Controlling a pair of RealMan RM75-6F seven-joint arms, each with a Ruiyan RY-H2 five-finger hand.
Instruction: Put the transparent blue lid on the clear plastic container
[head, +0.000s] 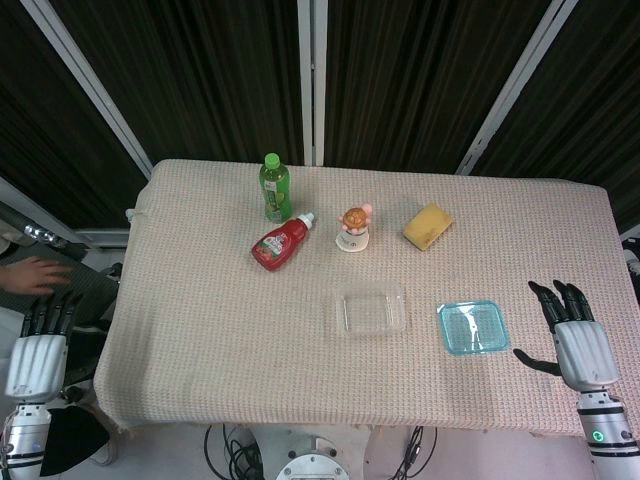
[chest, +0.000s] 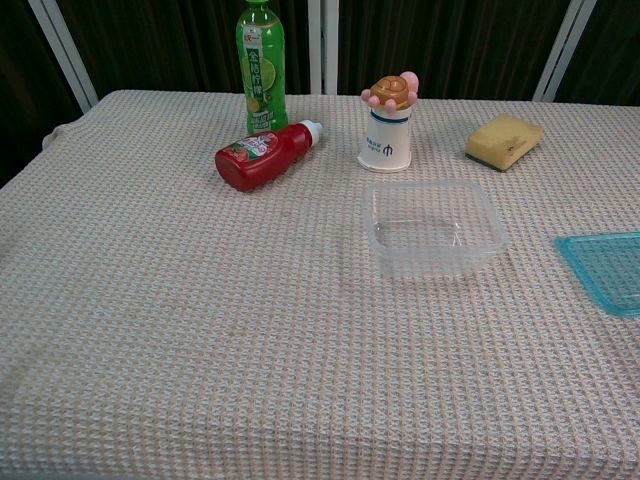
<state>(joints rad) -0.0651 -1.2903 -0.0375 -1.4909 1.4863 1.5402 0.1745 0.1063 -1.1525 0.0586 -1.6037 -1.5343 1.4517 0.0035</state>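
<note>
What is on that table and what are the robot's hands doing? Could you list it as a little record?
lid: transparent blue lid lies flat, right of the container, apart from it
container: clear plastic container open, nothing inside
right hand: right hand beside the lid, fingers spread, holding nothing
left hand: left hand off the table's left edge, holding nothing
behind: green bottle upright, red bottle lying down, toy cup, yellow sponge
task: lid not yet on

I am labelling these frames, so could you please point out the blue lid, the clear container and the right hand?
blue lid (head: 473, 327): head view, centre of its flat panel.
clear container (chest: 434, 228): chest view, middle of its floor.
right hand (head: 577, 340): head view, back of the palm.
</note>
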